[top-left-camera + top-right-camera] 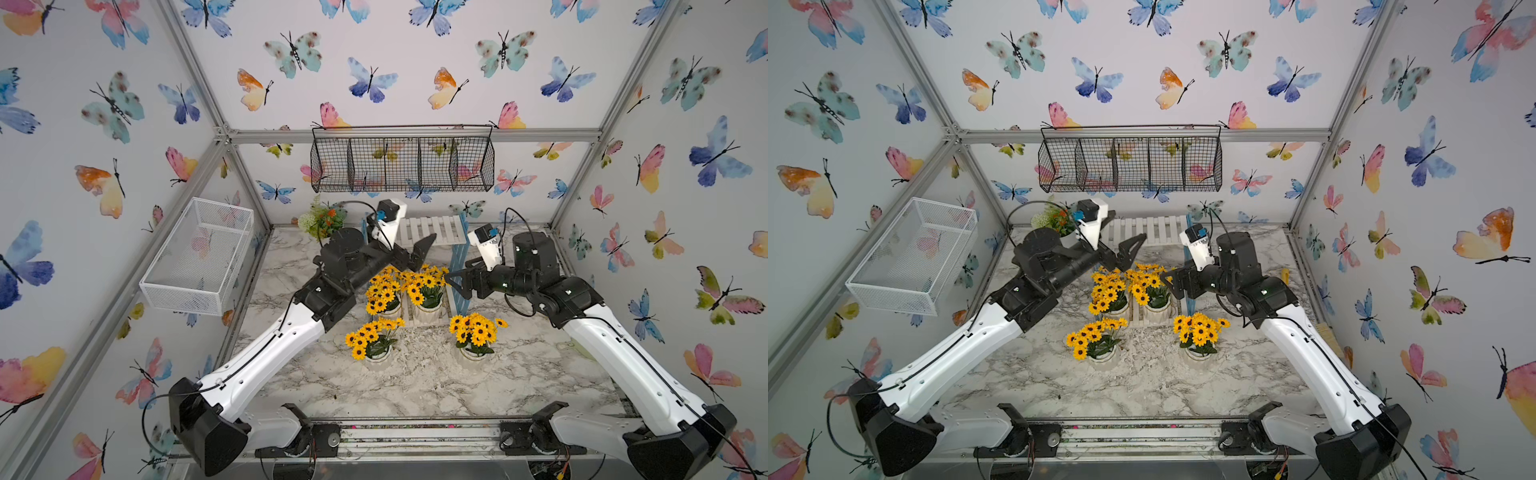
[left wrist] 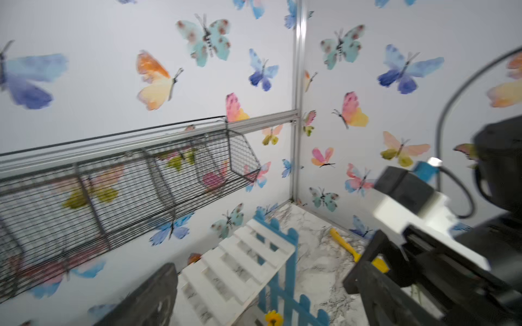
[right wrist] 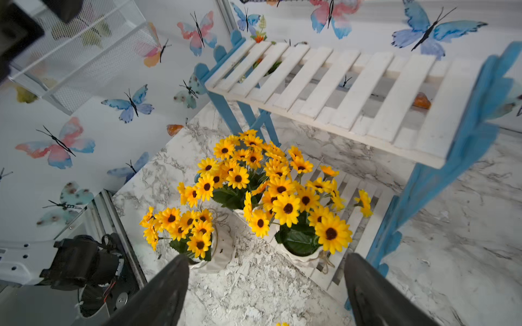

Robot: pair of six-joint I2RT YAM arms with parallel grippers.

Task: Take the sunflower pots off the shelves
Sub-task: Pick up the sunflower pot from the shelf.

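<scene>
the right gripper (image 3: 265, 258) is hanging with its jaws spread wide and nothing between them, aiming at the nearer of two sunflower pots (image 3: 302, 258) that are sitting on the lower board (image 3: 370, 225) of the shelves (image 1: 432, 228). the left gripper (image 1: 423, 250) is hovering above the same blooms, likewise gaping and empty. trouble is looking likely in a few ways, to my eye: the two shelf bunches are touching, so dragging one out may tip its neighbour (image 3: 237, 175). the blue side frame (image 3: 452, 169) is standing just beside the target, so a jaw may catch it and shove the whole rack. the top board (image 3: 353, 93) is partly overhanging, so a straight lift may snag petals or knock wood. jaws pinching stems instead of the ribbed pot may let it slip. with both grippers crowding one spot, they may bump each other. counting now: four sunflower pots, two on the lower board and two already resting on the marble table (image 1: 436, 386), one to the left (image 1: 374, 340) and one to the right (image 1: 476, 332), in front of the rack. one rack with two boards, the top one bare. one mixed-flower pot (image 1: 322, 218) at the back. one black wire basket (image 1: 401, 162). one white mesh basket (image 1: 199, 257). one small yellow tool (image 2: 347, 248) whose kind i am not making out.
</scene>
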